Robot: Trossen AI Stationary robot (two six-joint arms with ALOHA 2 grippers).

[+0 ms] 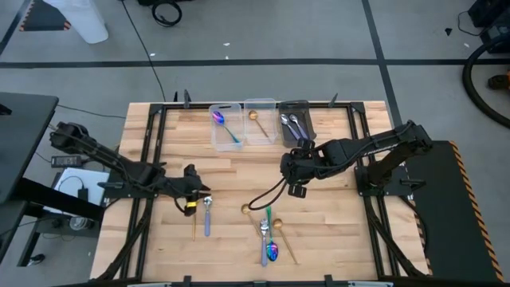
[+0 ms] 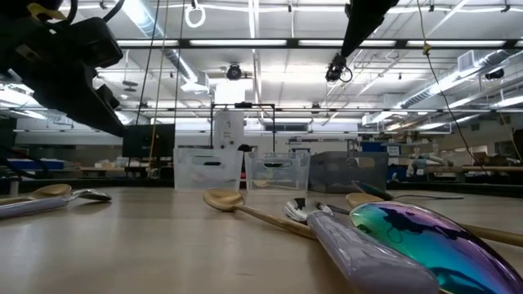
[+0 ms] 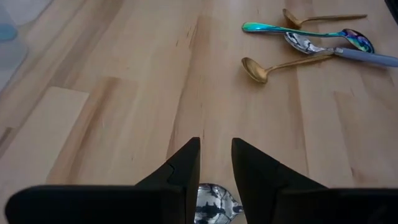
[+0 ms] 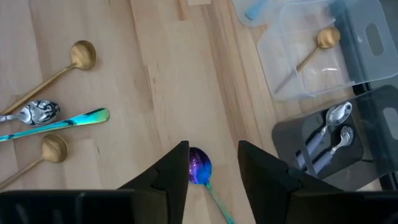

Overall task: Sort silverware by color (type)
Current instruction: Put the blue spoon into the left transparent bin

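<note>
Purple spoon [image 4: 199,167] only beneath right wrist

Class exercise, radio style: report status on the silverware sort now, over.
Left gripper open over a silver spoon. Right gripper open above an iridescent spoon, mid-table. Bins part filled; loose pile remains. Nothing blocking.

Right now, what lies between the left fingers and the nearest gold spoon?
Nothing: left wrist view shows bare table from the left gripper to the gold spoon. A silver spoon lies under the fingers, outside that stretch.
</note>
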